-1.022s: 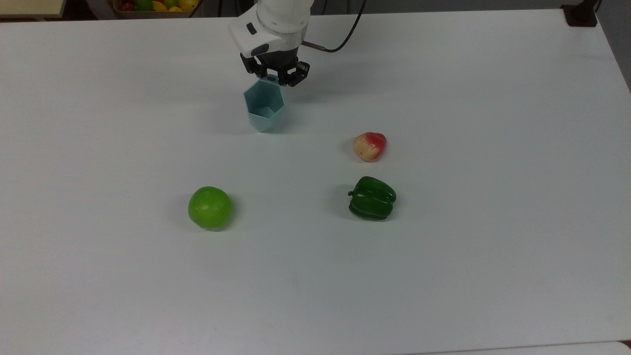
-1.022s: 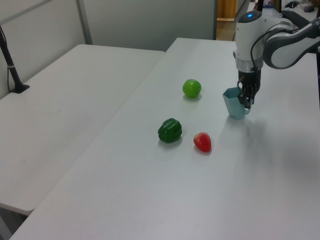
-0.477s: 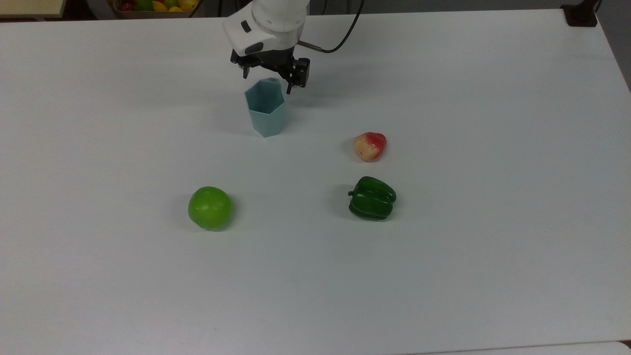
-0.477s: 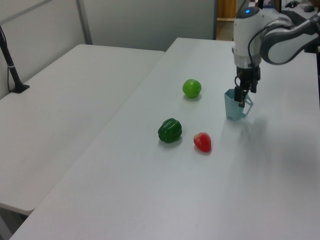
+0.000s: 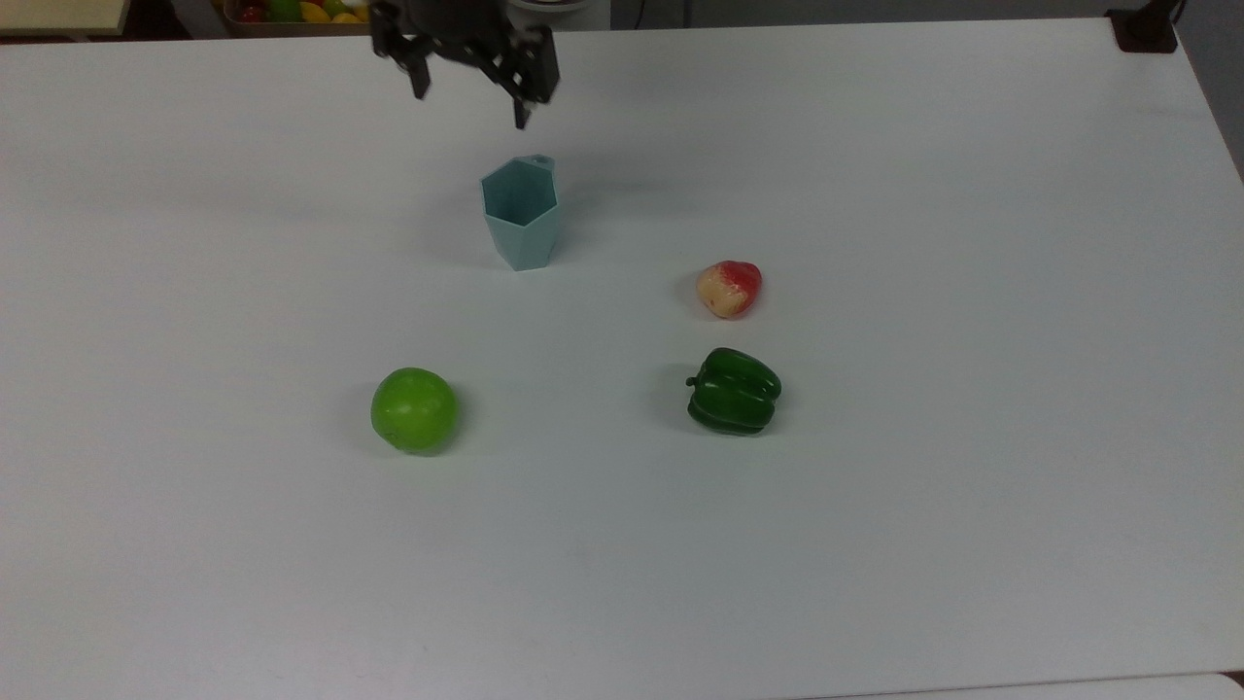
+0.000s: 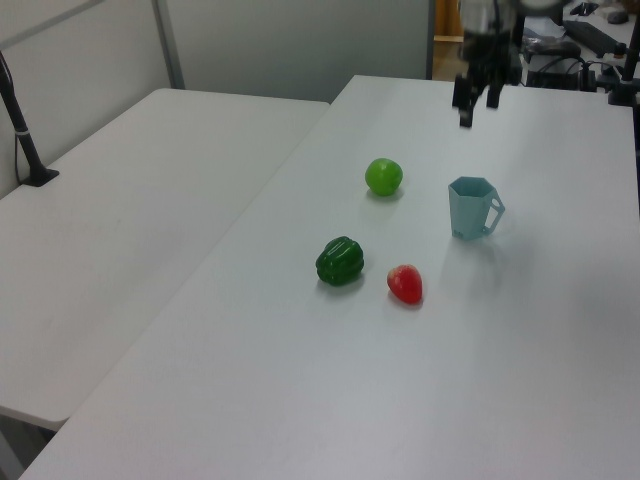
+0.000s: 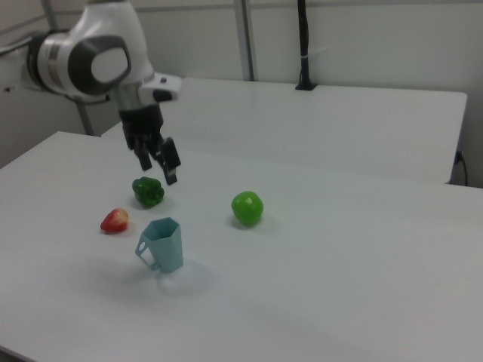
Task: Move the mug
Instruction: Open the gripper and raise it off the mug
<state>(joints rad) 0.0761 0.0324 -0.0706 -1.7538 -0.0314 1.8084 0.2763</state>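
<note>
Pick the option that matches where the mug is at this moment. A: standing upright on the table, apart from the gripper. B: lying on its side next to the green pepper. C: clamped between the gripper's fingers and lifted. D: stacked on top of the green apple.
A: the mug stands upright on the white table, while the gripper hangs open above it with clear space between, holding nothing.

The place looks like a robotics lab: 2 plain white rectangular tables [image 6: 150, 200] stand side by side before grey partition walls [image 6: 290, 40], a black post [image 7: 303, 45] is clamped at one table's far edge, and a white Franka arm [image 7: 90, 56] hangs over the nearer table.
</note>
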